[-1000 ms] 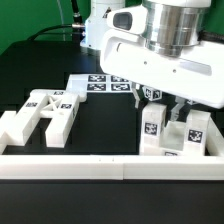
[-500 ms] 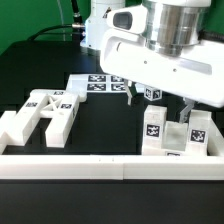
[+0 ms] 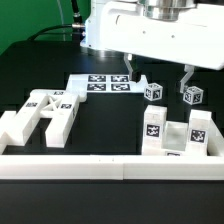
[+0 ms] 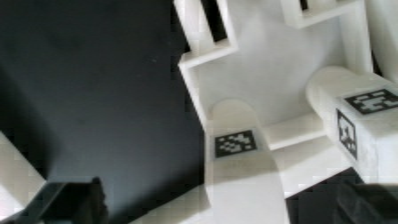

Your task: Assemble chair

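The gripper (image 3: 156, 70) hangs wide open above the table (image 3: 105, 125) with nothing between its fingers (image 3: 127, 68). It touches no part. It is over the side of the table at the exterior view's right.

Just below and behind it, two small tagged blocks (image 3: 154, 92) stand on the table, near each other but apart. In the exterior view one shows below the gap between the fingers, the other just right of the right finger, and the second block (image 3: 192, 95) is closer to the table's edge at the exterior view's right.

In front of the blocks, near the table's front edge, stands a chair part with two upright posts. One post (image 3: 152, 124) and the other post (image 3: 197, 130) each show a tag on the face turned to the camera, and a lower white piece sits between them. The wrist view looks down on this part (image 4: 267, 70), showing a tag on one rounded post top (image 4: 237, 143) and another on its neighbour (image 4: 370, 100).

The marker board (image 3: 98, 82) lies flat near the middle of the table.

A frame (image 3: 42, 112) of joined white bars lies flat toward the front corner at the exterior view's left, well apart from the posts.

A white rail (image 3: 100, 167) runs along the front edge, just in front of the frame and the posts.
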